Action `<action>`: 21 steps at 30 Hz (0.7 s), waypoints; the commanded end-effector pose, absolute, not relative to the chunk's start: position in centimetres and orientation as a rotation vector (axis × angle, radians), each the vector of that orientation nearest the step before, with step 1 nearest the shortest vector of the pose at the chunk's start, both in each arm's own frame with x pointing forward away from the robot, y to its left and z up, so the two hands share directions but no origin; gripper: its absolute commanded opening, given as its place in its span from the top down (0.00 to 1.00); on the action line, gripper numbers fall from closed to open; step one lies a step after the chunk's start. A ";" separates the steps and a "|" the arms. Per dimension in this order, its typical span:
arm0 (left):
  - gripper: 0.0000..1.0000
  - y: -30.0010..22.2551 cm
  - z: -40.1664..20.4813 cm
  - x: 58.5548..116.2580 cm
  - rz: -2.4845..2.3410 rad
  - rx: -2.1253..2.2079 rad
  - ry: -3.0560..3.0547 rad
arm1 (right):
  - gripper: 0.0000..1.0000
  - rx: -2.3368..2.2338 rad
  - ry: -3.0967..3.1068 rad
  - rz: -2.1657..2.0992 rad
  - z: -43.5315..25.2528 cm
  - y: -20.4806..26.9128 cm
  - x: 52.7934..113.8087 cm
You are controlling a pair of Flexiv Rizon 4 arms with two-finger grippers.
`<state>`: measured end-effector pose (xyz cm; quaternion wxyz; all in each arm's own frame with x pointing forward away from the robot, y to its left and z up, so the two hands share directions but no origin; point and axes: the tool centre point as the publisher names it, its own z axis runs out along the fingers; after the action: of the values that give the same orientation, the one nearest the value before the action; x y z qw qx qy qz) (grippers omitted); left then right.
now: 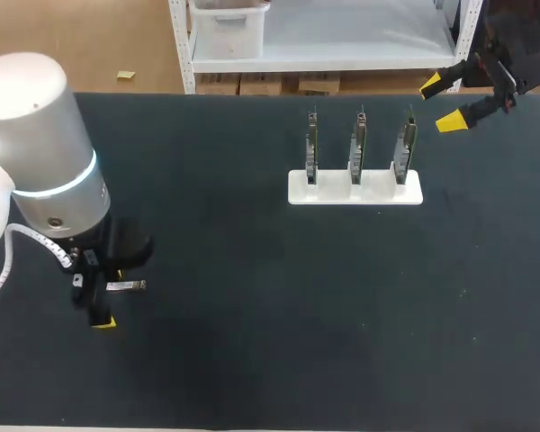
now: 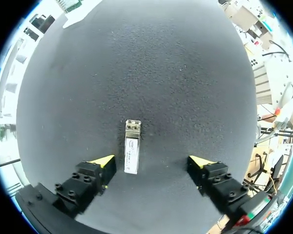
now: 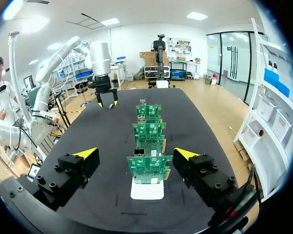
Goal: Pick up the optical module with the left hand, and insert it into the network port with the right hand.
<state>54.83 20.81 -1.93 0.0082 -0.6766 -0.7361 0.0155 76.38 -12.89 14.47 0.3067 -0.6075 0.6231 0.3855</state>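
Note:
The optical module [image 2: 131, 147], a small silver bar, lies flat on the black table [image 2: 151, 63]. My left gripper [image 2: 152, 163] stands open over it, and the module sits between the fingers, close to one yellow tip and apart from the other. In the head view the module [image 1: 127, 286] pokes out beside the left gripper [image 1: 108, 299] at the table's left. Three green circuit boards [image 1: 356, 144] with network ports stand upright on a white base [image 1: 355, 189]. My right gripper [image 1: 445, 103] hovers open beyond that base at the back right, holding nothing. Its own view shows the right gripper [image 3: 136, 154] open, with the boards ahead of it.
The black mat covers the whole table [image 1: 279, 315]. The white base [image 3: 147, 190] with its boards is the only obstacle, at the back middle. My left arm [image 3: 101, 58] shows across the table in the right wrist view.

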 end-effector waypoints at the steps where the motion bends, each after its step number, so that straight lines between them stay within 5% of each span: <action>1: 1.00 20.7 -2.8 55.2 0.066 -2.121 -2.279 | 0.00 -1.607 1.648 1.022 14.5 -12.9 76.5; 21: 1.00 19.7 -1.5 56.9 0.044 -2.168 -2.301 | 0.00 -1.607 1.648 1.022 14.5 -12.9 76.5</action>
<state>56.54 19.80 -1.59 -0.0102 -0.6863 -0.7271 0.0145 76.39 -12.89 14.47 0.3067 -0.6075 0.6231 0.3855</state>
